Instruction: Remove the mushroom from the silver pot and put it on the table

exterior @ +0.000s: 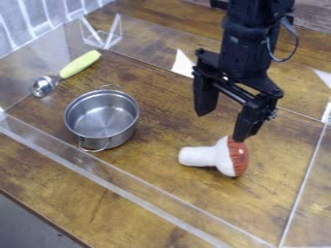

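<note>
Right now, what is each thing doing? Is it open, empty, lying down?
gripper: open, holding nothing, above the mushroom.
mushroom: lying on its side on the table, outside the pot.
silver pot: upright, empty.
yellow-green handled utensil: lying flat near the back wall.

On the table (pixel 142 174), taking the pot (pixel 103 118) as landmark: the mushroom (pixel 219 156) lies well to its right and slightly nearer, the gripper (pixel 227 108) hangs above that mushroom, and a handled utensil (pixel 79 64) lies behind the pot to its left.
</note>
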`<state>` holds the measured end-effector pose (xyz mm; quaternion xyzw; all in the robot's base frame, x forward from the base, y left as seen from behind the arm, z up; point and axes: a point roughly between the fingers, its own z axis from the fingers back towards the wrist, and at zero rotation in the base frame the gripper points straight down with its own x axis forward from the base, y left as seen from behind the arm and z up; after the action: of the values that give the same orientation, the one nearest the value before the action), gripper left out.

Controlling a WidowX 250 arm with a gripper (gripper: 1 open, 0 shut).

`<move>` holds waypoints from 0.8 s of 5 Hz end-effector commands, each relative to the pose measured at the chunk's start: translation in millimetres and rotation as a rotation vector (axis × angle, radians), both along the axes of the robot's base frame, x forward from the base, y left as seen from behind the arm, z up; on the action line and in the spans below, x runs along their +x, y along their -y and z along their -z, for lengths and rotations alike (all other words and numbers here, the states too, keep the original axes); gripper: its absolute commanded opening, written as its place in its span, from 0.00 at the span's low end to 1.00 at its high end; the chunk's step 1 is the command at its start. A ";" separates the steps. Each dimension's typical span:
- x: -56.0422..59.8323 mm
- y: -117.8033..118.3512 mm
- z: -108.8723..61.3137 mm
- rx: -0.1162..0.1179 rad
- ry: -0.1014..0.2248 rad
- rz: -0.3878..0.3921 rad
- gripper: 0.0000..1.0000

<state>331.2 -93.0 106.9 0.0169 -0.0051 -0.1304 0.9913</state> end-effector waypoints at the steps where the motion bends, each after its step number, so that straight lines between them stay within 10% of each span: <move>1: -2.7 10.2 -14.1 -0.031 0.097 0.065 1.00; 4: 15.1 28.3 -0.5 -0.027 0.182 0.153 1.00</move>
<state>344.4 -111.7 89.0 0.0178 -0.0680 -0.1916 0.9790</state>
